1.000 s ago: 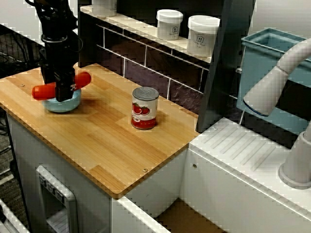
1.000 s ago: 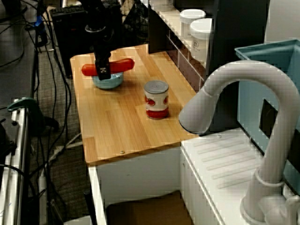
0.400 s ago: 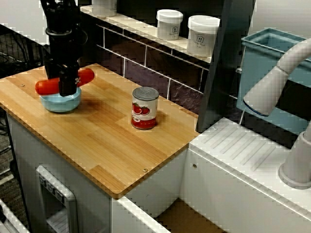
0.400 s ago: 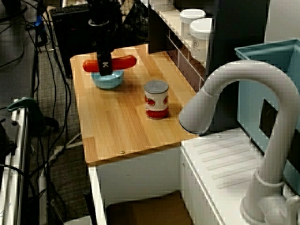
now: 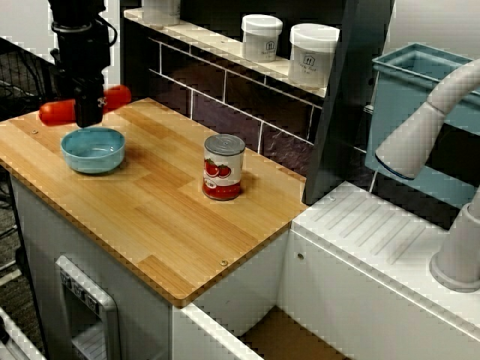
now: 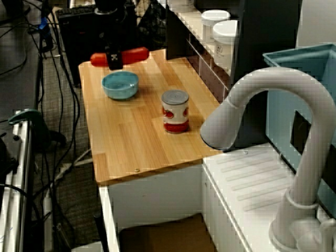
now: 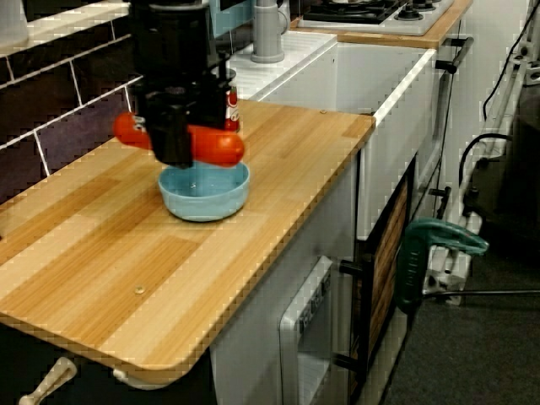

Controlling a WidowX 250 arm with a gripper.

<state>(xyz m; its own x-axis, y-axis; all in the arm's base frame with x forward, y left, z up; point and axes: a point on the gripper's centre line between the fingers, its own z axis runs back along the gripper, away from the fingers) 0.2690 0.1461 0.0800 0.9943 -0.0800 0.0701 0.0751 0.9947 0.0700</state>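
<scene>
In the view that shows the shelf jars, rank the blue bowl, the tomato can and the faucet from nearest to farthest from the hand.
1. Blue bowl, just below the hand gripping the red sausage, at the counter's left end.
2. Tomato can, mid-counter, to the right.
3. Faucet, far right, beyond the counter.

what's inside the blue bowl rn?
Nothing visible: the blue bowl shows bare in both high views. The red sausage hangs above it in the gripper. In the low view its near wall hides part.
</scene>
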